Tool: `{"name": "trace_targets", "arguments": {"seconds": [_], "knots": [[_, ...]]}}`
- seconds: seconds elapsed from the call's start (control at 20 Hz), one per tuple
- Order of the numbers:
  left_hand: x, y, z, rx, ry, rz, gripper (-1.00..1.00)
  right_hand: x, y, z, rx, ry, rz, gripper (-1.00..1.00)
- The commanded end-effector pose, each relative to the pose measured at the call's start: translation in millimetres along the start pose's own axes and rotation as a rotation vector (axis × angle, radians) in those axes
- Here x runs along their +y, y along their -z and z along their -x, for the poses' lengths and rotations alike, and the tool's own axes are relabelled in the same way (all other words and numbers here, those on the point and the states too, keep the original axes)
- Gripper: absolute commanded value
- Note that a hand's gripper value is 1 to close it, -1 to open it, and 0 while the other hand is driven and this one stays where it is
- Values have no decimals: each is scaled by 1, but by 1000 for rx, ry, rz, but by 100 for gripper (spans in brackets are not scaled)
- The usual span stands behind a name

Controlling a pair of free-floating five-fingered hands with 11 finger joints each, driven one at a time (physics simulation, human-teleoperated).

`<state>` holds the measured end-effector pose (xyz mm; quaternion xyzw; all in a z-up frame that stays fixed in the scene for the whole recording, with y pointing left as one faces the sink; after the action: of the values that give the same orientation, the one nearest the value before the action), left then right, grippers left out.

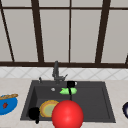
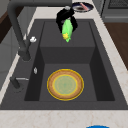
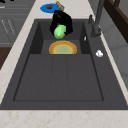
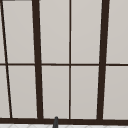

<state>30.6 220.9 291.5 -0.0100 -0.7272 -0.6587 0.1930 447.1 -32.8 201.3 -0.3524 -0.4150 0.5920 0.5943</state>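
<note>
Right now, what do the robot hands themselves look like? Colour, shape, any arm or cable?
Both are plain matte black with no markings. The right robot hand and the left robot hand are human-like in shape, with dark fingers hanging below the left one. Each floats free: no arm, sleeve or cable is attached.

Red ball (image 1: pixel 67 115), yellow plate (image 2: pixel 65 84), blue plate (image 1: pixel 7 105)

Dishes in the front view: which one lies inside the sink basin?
The round yellow-rimmed plate, flat on the black sink floor; the blue plate rests on the left counter.
</note>
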Motion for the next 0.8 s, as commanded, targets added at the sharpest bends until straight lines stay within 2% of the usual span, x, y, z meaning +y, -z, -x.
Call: {"name": "trace_targets", "arguments": {"seconds": [0.0,0.75], "knots": [[0,0,0,0,0,0,0,-4,-17,23,1,2,-29,100],[0,0,0,0,0,0,0,-21,-70,125,8,6,-7,100]]}}
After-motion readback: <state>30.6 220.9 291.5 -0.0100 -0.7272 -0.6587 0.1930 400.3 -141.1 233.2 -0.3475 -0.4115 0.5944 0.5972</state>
